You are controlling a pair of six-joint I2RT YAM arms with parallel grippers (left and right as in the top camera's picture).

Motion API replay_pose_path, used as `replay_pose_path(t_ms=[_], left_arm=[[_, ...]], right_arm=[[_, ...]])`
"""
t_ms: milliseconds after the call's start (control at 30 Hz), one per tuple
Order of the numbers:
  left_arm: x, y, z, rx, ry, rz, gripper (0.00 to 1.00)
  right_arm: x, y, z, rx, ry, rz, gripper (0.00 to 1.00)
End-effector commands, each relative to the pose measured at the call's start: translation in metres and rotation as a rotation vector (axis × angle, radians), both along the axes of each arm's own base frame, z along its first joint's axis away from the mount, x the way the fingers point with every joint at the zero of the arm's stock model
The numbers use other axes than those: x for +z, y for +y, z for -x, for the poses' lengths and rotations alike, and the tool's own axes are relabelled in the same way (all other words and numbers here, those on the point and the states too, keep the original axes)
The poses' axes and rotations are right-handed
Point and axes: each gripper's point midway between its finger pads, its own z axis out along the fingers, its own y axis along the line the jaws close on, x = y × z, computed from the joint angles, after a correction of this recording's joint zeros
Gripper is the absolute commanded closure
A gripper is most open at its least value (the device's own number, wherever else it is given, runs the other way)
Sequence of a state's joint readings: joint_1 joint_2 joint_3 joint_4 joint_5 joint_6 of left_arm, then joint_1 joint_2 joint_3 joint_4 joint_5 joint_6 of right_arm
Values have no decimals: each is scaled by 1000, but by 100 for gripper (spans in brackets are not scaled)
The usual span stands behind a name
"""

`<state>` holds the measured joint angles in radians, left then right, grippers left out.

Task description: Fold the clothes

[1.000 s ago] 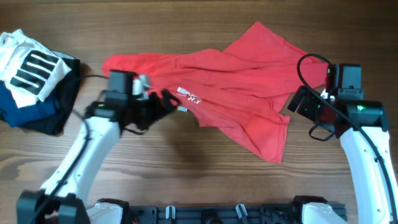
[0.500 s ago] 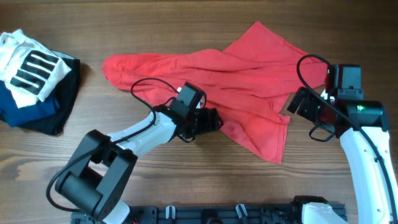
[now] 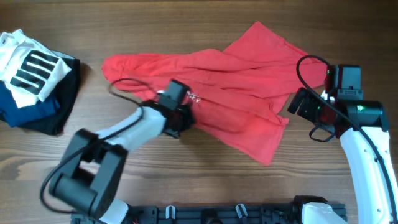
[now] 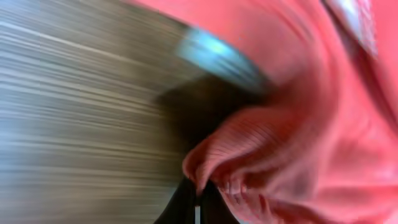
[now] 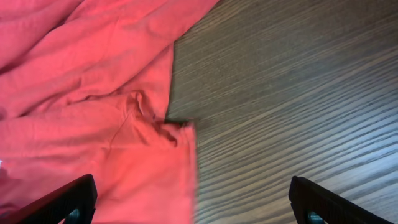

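Jaws of our left gripper (image 4: 196, 200) pinch a fold of the red T-shirt (image 3: 249, 68), crumpled mid-way across the surface (image 3: 205, 25). Our right gripper (image 5: 193, 208) hangs spread wide over its hem. We judge this the flattening step: next, draw that fold outward, low and gently.

Gripping the red T-shirt (image 3: 249, 68) at its near edge with the left gripper (image 3: 185, 116), jaws pinched tight on the fabric, just below a small white tag (image 3: 193, 98). Leaving the shirt lying crumpled across the middle of the wooden table (image 3: 205, 177), one end reaching left, one corner pointing toward the far side. Holding the right gripper (image 3: 292, 104) just beside the shirt's right edge. Showing, at the far left, a white garment with black stripes (image 3: 31, 65) lying atop a navy garment (image 3: 22, 111) and a black garment (image 3: 62, 102), apart from the shirt.
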<state>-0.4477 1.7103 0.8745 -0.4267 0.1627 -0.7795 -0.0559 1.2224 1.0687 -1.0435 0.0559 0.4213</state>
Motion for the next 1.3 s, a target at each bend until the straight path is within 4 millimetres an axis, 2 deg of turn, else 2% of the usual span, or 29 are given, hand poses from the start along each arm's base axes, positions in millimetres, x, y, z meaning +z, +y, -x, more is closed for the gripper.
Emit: replay_pose_path(t_ms=[0,67,133,167,200,233,267,367,467,633,733,933,1133,1267], left_arm=[[36,72,-32,89,-157,-131,96],[58,107,-45,178,-220,-131,96],[74,135,-47,266,-242,-106,96],[77,139,-42,284,-223,-74,88],[76,140,-35,289,-192,-49,54],[68,141,-19,291,-116,-49,4],[64,141,-10,289,-74,-55,0],[51,134,20,266,66,-57,0],[43,108,41,191,143,-1,0],[25,76,54,106,132,21,2],[13,59,62,87,123,33,6],[12,35,55,25,44,61,13],[4,35,50,45,40,36,16],[-14,34,49,45,72,23,15]], right_arm=[[4,-5,0,9,-9,34,0],[4,-5,0,8,-9,33,0],[4,-5,1,9,-7,34,0],[4,-5,1,12,-6,35,0],[4,-5,1,13,-5,35,0],[4,-5,1,12,-5,34,0],[4,-5,1,12,-5,35,0],[3,-5,1,13,-3,35,0],[3,-5,1,14,-3,35,0],[3,-5,2,14,0,35,0],[2,-5,3,14,5,35,0],[2,-5,4,15,7,35,0],[2,-5,4,14,8,35,0],[2,-5,4,14,9,34,0]])
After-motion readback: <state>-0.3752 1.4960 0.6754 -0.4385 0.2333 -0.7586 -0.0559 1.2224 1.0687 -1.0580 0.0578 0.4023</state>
